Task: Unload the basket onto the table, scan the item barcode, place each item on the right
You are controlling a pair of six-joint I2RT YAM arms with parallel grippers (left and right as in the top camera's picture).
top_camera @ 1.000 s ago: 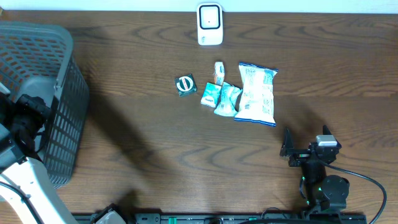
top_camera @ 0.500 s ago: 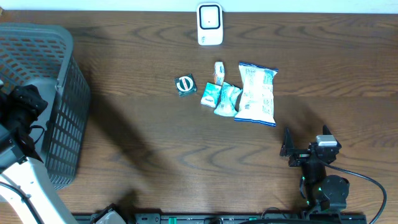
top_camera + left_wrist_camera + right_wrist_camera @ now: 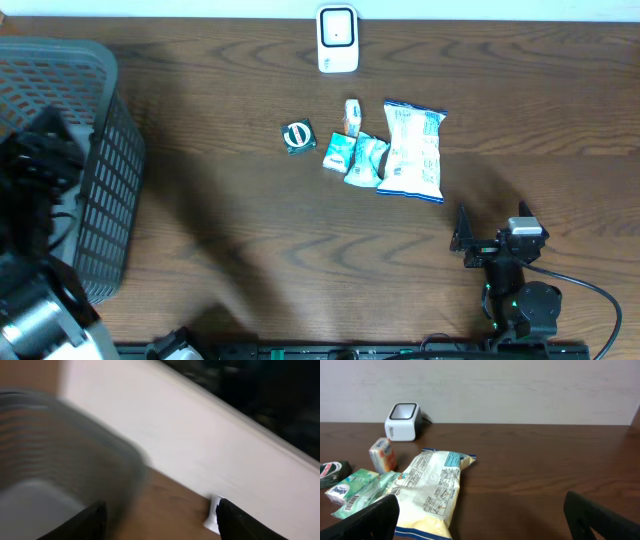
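The white barcode scanner point(image 3: 337, 38) stands at the table's far edge, and its side shows small in the left wrist view as the scanner point(image 3: 214, 512). The items lie in a cluster mid-table: a white snack bag point(image 3: 413, 150), two teal packets point(image 3: 353, 156), a small box point(image 3: 352, 115) and a green round tin point(image 3: 299, 136). My left gripper point(image 3: 160, 524) is motion-blurred above the grey basket point(image 3: 100, 90), jaws apart with nothing between them. My right gripper point(image 3: 485, 525) rests open near the front edge, facing the snack bag point(image 3: 432, 492), and holds nothing.
The tall grey mesh basket point(image 3: 60, 450) fills the table's left end, with the left arm point(image 3: 45, 165) over it. The right arm's base and cable point(image 3: 525, 300) sit at the front right. A pale wall runs behind the scanner point(image 3: 402, 415).
The left arm has swung quickly over the basket and its jaws have gone from nearly shut to apart. The right arm and the items on the table have not moved.
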